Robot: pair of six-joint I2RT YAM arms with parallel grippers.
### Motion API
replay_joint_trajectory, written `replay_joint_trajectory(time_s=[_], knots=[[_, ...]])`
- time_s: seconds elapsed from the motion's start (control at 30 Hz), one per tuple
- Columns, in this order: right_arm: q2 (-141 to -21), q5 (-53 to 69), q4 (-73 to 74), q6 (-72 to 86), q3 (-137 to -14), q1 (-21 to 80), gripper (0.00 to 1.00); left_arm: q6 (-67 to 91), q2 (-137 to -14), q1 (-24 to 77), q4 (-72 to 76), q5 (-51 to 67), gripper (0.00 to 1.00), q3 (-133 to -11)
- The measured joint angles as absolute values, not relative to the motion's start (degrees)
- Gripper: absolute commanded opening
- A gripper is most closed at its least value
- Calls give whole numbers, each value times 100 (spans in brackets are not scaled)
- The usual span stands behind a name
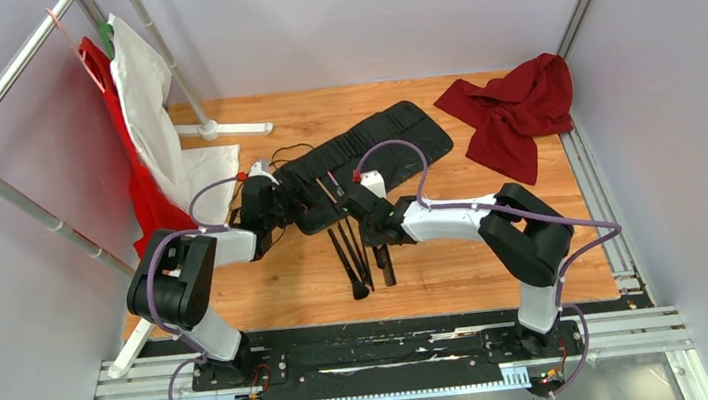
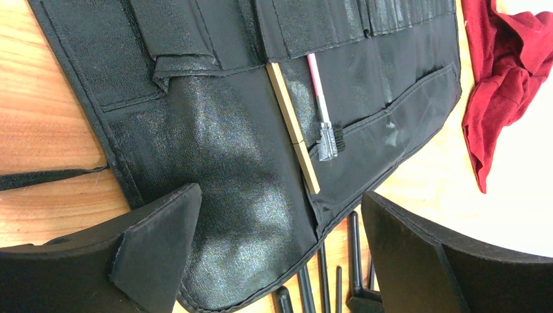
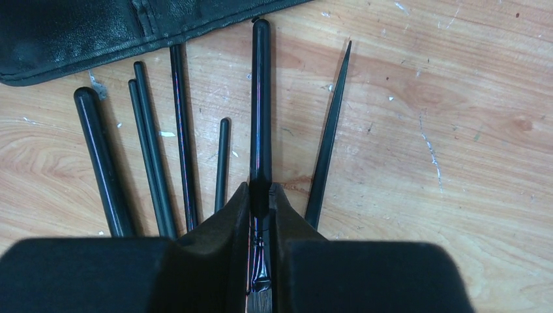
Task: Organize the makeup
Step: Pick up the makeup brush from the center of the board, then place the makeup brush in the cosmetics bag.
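The wood bench (image 1: pixel 458 269), scuffed and flecked with white, sits between plain lilac walls, with a pipe rack (image 1: pixel 4 79) hung with white and red fabric at the far left and a red cloth (image 1: pixel 520 105) at the far right. The black case (image 1: pixel 393 135) lies unrolled across the far middle, one end toward the arms. The left tool (image 2: pixel 280 199) hovers over that end, wide open and empty; I judge it should press the fabric flat there so a slot gapes. The right tool (image 3: pixel 261 215) is closed on one black brush (image 3: pixel 261 117) near its ferrule, with the handle pointing at the case edge. The loose brushes (image 3: pixel 150 150) lie fanned on the wood to the left of it, just short of the case. It is best to lift straight up so the neighbours are not dragged, then feed the handle end-first into a free slot. A tan stick (image 2: pixel 293 127) and a pink brush (image 2: pixel 321 104) are already tucked in
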State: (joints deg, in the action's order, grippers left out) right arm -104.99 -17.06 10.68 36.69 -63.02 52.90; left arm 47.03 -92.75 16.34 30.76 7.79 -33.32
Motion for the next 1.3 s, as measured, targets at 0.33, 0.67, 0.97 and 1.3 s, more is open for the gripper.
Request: replay_joint_trajectory(time_s=[0.33, 0.67, 0.97, 1.3], knots=[[-10322, -1852, 1275, 3507, -6309, 5290, 1, 4700, -9275, 1634, 3076, 777, 98, -3332], [-9795, -1883, 1603, 2683, -7054, 5236, 1, 4703, -9275, 1634, 3076, 775, 98, -3332], [-10488, -1061, 2259, 1444, -9284, 4283, 1, 4700, -9275, 1634, 3076, 773, 98, -3332], [-12654, -292, 3841, 482, -12016, 3529, 1, 4711, -9341, 1634, 3120, 773, 98, -3332]])
